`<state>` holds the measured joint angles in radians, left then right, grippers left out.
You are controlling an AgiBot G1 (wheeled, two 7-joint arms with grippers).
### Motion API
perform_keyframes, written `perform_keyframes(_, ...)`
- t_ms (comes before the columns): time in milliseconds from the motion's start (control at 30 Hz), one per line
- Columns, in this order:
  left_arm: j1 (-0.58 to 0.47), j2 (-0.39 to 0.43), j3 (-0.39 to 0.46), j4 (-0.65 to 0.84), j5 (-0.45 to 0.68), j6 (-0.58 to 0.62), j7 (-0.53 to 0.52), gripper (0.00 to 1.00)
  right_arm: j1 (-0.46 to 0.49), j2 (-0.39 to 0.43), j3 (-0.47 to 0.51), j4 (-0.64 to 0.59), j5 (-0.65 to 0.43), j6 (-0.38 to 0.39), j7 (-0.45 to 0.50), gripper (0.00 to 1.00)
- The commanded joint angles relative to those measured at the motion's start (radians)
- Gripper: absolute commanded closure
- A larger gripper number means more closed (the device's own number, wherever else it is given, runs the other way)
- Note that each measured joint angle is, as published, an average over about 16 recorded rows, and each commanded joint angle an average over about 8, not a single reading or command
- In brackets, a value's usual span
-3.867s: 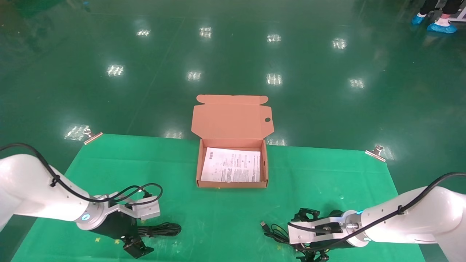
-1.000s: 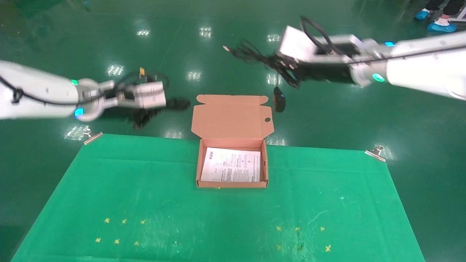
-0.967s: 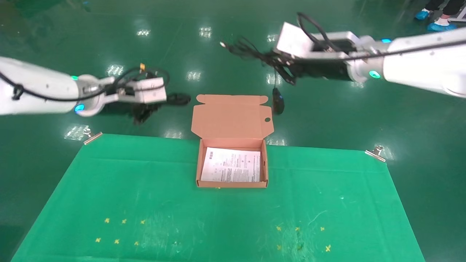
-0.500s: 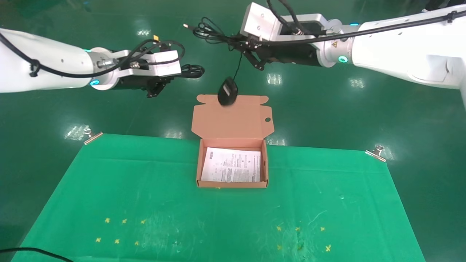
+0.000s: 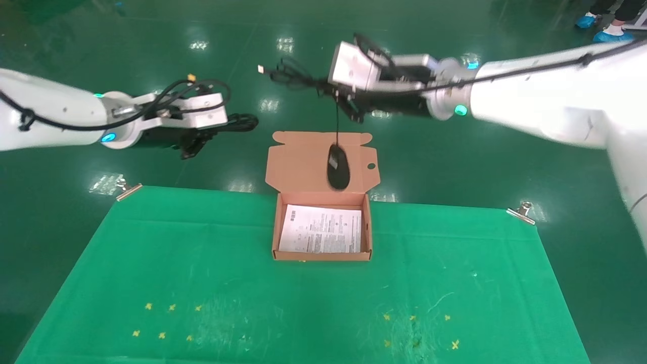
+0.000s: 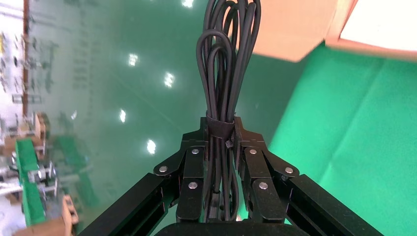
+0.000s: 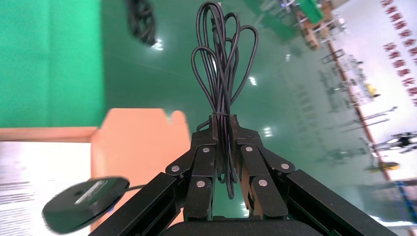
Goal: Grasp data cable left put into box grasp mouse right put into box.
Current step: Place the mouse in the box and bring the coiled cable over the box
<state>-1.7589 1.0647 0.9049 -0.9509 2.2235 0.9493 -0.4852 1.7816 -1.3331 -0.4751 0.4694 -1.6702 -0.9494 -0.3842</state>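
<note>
The orange-brown box [image 5: 274, 237] stands open at the far middle of the green cloth, a white leaflet [image 5: 322, 230] on its bottom. My left gripper [image 5: 202, 139] is raised left of the box's lid, shut on the data cable [image 5: 241, 122], a black looped bundle that also shows in the left wrist view [image 6: 227, 73]. My right gripper [image 5: 343, 103] is raised above the lid, shut on the mouse's coiled cord [image 7: 221, 64]. The mouse [image 5: 338, 166] hangs by its cord in front of the lid, above the box's far wall; it also shows in the right wrist view [image 7: 84, 202].
The green cloth [image 5: 202, 283] covers the table, held by metal clips at its far corners [image 5: 129, 189] [image 5: 521, 211]. Small yellow marks [image 5: 162, 334] lie near the front. A person's blue shoe covers [image 5: 611, 36] show on the floor far right.
Both arms lifted their loads off the cloth and carried them toward the box. In the last half second the right gripper came lower and the mouse swung down in front of the lid.
</note>
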Motion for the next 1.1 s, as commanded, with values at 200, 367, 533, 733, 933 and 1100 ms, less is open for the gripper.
perform_keyframes(200, 0.016, -0.043, 0.016, -0.073, 0.079, 0.064, -0.099, 1.00, -0.045, -0.016, -0.037, 0.002, 0.003, -0.022, 0.012, 1.00)
perform_keyframes(367, 0.019, -0.062, 0.023, -0.121, 0.117, 0.109, -0.151, 1.00, -0.074, -0.024, -0.079, 0.019, 0.009, 0.003, 0.027, 1.00)
perform_keyframes(533, 0.025, -0.070, 0.024, -0.153, 0.134, 0.123, -0.179, 1.00, -0.104, -0.029, -0.135, 0.042, 0.033, 0.027, 0.045, 1.00)
perform_keyframes(733, 0.029, -0.074, 0.025, -0.169, 0.142, 0.129, -0.192, 1.00, -0.143, -0.028, -0.194, 0.073, 0.092, 0.052, 0.079, 1.00)
perform_keyframes(933, 0.031, -0.075, 0.025, -0.175, 0.144, 0.130, -0.197, 1.00, -0.171, -0.029, -0.249, 0.033, 0.138, 0.092, 0.139, 1.00)
perform_keyframes(1100, 0.031, -0.075, 0.025, -0.177, 0.145, 0.131, -0.199, 1.00, -0.178, -0.035, -0.316, -0.040, 0.148, 0.132, 0.215, 1.00)
